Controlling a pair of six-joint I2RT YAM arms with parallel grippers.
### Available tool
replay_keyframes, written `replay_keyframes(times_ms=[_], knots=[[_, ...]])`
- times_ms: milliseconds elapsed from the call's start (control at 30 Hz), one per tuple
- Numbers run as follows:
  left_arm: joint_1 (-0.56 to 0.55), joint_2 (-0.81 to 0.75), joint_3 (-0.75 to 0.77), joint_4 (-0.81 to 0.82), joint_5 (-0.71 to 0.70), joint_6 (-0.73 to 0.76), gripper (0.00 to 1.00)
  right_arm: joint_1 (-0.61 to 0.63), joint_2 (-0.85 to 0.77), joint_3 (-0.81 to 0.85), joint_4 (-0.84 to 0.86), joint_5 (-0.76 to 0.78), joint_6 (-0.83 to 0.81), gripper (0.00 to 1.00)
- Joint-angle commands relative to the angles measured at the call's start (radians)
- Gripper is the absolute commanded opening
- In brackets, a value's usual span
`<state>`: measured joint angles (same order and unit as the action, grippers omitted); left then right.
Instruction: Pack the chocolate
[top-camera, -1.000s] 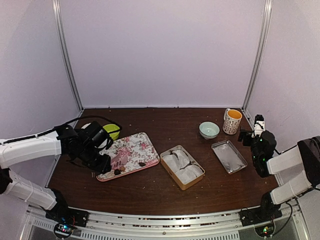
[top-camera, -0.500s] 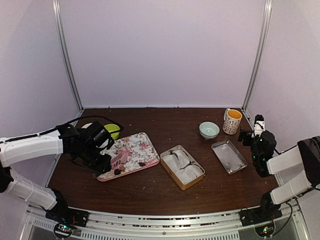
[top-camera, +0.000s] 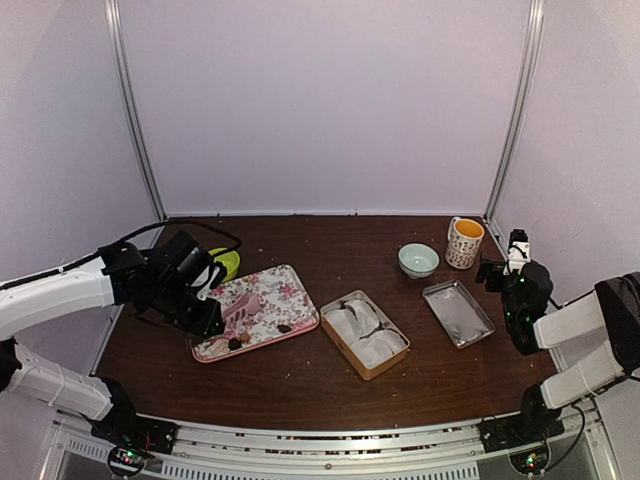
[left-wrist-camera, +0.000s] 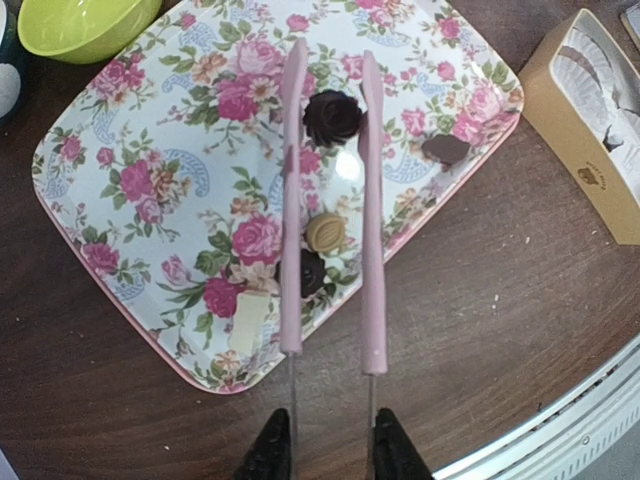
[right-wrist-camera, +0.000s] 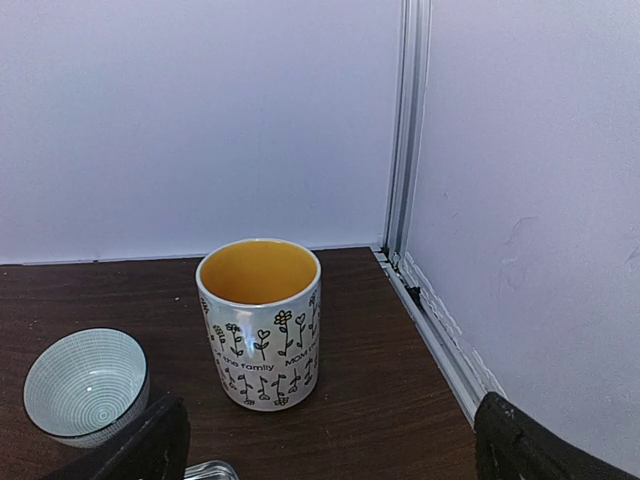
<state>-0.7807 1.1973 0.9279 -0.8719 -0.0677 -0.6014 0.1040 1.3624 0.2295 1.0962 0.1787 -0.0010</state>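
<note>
My left gripper (left-wrist-camera: 325, 455) is shut on the handles of pink tongs (left-wrist-camera: 372, 250), which reach out over a floral tray (left-wrist-camera: 150, 130). Near the tong tips a dark rose-shaped chocolate (left-wrist-camera: 332, 115) sits between both arms, touching them. I cannot tell whether it is lifted off the tray. More chocolate lies on the tray: a dark oval (left-wrist-camera: 445, 148), a tan piece (left-wrist-camera: 326, 232), a dark one (left-wrist-camera: 312, 275) and a whitish bar (left-wrist-camera: 248, 322). A cardboard box (top-camera: 364, 333) with white paper cups stands to the tray's right. My right gripper (right-wrist-camera: 330, 450) is open and empty at the far right.
A green bowl (top-camera: 224, 262) sits behind the floral tray (top-camera: 262, 300). A pale teal bowl (top-camera: 418, 259), a patterned mug (top-camera: 464, 242) with a yellow inside and a metal tray (top-camera: 457, 312) stand at the right. Frame posts and white walls enclose the table.
My left gripper has squeezed the tongs narrower, and the arm has shifted slightly back and up over the tray. The right arm has not moved.
</note>
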Motion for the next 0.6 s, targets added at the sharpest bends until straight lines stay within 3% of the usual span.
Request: replay_keyframes(times_ms=[0,567], knots=[[-0.005,-0.028,0.025,0.087,0.073,-0.026,0.25,-0.007,-0.003,0.014,0.004,-0.004,0.002,1.0],[-0.054,0.03,0.093,0.244,0.207,-0.057,0.25,-0.007,-0.003,0.013,0.004,-0.004,0.002,1.0]])
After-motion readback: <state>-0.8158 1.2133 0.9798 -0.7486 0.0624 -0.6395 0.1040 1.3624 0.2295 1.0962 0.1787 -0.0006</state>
